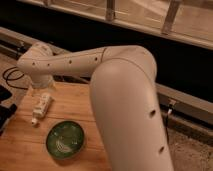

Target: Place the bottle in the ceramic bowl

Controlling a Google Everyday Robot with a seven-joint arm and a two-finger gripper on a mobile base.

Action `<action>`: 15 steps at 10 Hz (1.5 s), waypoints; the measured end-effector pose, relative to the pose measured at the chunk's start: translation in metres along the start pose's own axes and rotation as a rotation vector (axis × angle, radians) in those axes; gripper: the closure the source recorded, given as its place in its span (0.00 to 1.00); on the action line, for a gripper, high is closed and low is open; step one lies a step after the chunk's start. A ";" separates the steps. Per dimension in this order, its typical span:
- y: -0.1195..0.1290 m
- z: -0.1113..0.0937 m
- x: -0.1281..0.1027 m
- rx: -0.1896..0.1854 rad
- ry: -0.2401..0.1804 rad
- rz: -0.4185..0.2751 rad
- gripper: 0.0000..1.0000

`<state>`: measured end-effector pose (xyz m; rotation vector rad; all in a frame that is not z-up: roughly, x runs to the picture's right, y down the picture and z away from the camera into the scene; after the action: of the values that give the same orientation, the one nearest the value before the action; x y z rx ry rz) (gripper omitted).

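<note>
The cream-white bottle (41, 107) lies tilted on the wooden table (75, 107), its capped neck pointing toward the front left. The green ceramic bowl (65, 140) stands on the table just in front and to the right of the bottle, with pale rings at its centre and nothing in it. My gripper (43, 88) hangs down from the white arm's wrist (35, 64), directly above the bottle's far end. The wrist hides much of the gripper. It does not touch the bottle.
My large white arm (127, 100) stretches across the middle of the view and covers the table's right side. A black cable (11, 76) loops at the left. A dark object (4, 116) sits at the table's left edge. A metal rail (180, 100) runs behind.
</note>
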<state>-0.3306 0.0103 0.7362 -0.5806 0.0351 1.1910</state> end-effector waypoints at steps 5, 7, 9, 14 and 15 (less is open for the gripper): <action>0.018 0.026 -0.020 -0.012 0.012 -0.034 0.35; 0.018 0.028 -0.020 -0.011 0.018 -0.039 0.35; 0.023 0.049 -0.021 -0.012 0.034 -0.038 0.35; 0.016 0.099 -0.024 0.004 0.083 0.043 0.35; 0.011 0.107 -0.023 -0.016 0.093 0.069 0.35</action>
<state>-0.3784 0.0400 0.8306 -0.6527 0.1255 1.2319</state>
